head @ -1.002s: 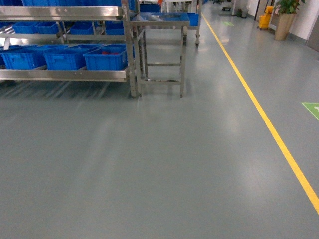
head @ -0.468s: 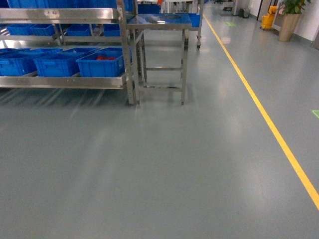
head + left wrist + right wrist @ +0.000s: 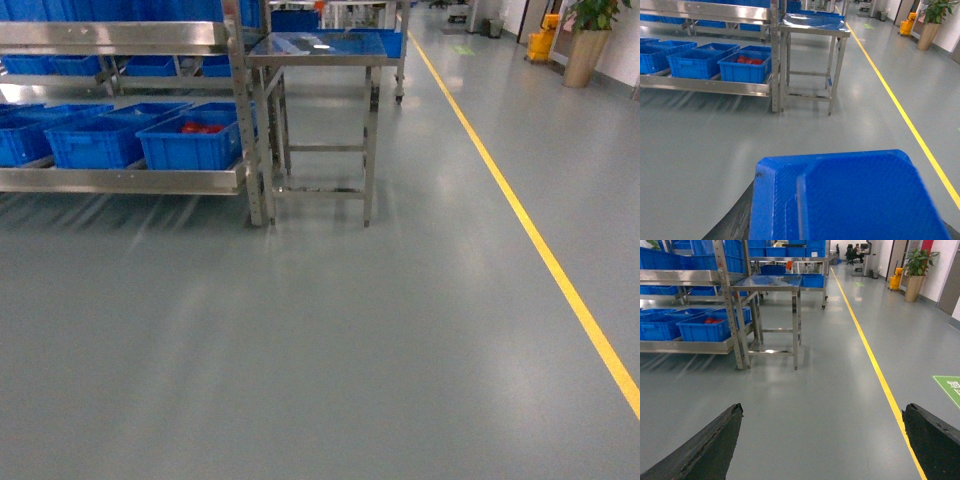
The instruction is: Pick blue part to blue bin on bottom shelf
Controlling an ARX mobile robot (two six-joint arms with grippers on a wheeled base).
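Holding (left gripper (image 3: 845, 231)): pretty sure it's clamped on the blue part (image 3: 850, 195). The blue fills the bottom of the left wrist view, with a dark finger (image 3: 732, 222) edge peeking out on either side. The actual contact is hidden, so take that as my read.
Right gripper (image 3: 822, 412): jaws spread wide apart, with nothing but floor between the two black fingers (image 3: 710, 445).
Blue part, handling: looks like hard moulded plastic with a fine textured skin and a raised panel, so my guess is stiff, light and not fragile. The flat faces could be a bit slippery, so squeezing across the edges seems the safer hold.
Blue part, location: up at the left wrist, well apart from the rack and not near any crate yet.
Bottom shelf (image 3: 120, 181): shiny steel lip, with a row of blue crates sitting along it out to its right end.
Crate at the right end (image 3: 190, 145): has red stuff inside, so not the one we want.
Blue bin (image 3: 95, 142): the next crate in from the right end. What shows of its inside looks bare, though the view is shallow.
Steel table (image 3: 320, 45): stands just beside the rack's right corner post. I can't make out what's on top.
Progress: in my opinion this is the carry leg, and the drop isn't done yet.
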